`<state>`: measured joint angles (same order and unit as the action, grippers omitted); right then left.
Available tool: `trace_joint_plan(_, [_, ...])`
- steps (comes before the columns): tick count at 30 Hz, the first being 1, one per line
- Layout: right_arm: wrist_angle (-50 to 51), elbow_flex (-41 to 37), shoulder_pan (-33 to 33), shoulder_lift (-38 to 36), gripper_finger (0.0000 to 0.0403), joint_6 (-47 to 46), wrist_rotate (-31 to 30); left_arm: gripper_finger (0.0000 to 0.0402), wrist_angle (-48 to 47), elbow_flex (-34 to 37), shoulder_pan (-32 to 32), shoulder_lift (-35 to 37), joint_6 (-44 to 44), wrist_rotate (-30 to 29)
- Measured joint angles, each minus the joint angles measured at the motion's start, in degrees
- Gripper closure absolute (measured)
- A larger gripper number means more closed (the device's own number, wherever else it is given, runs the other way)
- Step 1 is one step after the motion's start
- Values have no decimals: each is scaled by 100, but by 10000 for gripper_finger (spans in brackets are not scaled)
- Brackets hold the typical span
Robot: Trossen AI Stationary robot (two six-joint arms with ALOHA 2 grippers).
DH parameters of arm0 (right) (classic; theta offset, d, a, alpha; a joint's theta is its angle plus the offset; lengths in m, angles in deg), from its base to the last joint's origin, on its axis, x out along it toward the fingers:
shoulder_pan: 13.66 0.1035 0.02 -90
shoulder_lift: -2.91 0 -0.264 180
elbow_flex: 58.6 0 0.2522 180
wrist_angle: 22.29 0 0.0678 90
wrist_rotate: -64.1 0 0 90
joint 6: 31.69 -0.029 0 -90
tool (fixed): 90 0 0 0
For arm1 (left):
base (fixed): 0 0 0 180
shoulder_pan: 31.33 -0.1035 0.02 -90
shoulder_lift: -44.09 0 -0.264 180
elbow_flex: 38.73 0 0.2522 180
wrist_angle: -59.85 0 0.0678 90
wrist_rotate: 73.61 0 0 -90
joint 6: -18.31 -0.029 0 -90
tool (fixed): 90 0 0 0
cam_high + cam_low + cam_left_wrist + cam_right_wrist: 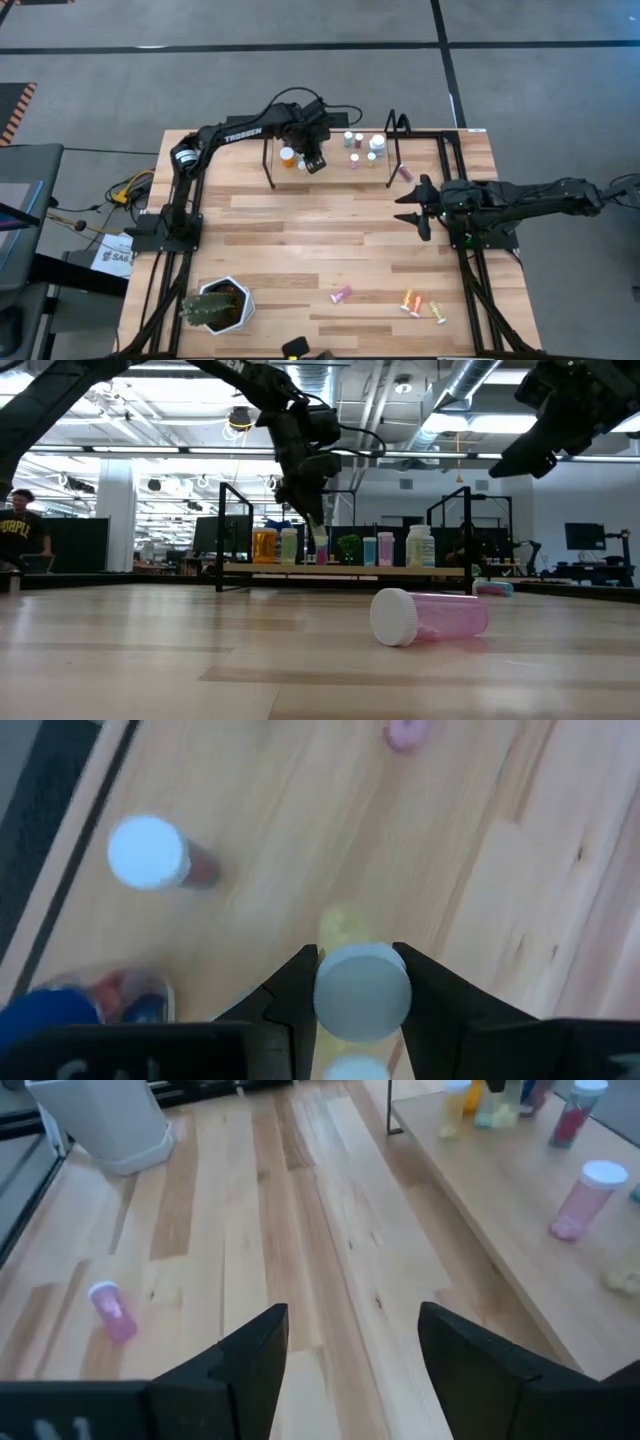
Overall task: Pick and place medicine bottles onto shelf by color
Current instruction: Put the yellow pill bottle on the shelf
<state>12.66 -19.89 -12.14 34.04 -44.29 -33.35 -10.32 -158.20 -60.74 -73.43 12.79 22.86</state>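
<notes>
While the pink bottle lies tipped nearest, well short of the shelf, the left gripper hangs over the shelf clamped on a white-capped yellow bottle; looks like placing, so lower and release; another yellow bottle crowds it; right gripper waits open beside the shelf.

One shelf, one plant, two arms.
</notes>
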Motion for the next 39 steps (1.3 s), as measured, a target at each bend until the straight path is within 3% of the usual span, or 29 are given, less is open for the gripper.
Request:
trace_joint_plan(16, [-34, 4, -11, 306, 159, -23, -28, 305, -252, -1, -22, -270, -401, -193])
trace_joint_plan(20, [26, 4, -149, 494, 159, -742, -1512, 305, -209, -1, -7, -268, -483, -308])
trace_joint_plan(22, [30, 4, -249, 597, 159, -881, -1900, 305, -254, -1, -1, -268, -483, -309])
trace_joint_plan(39, [-18, 4, -505, 1404, 159, -896, -1768, 305, -92, -11, 131, -451, -1000, -174])
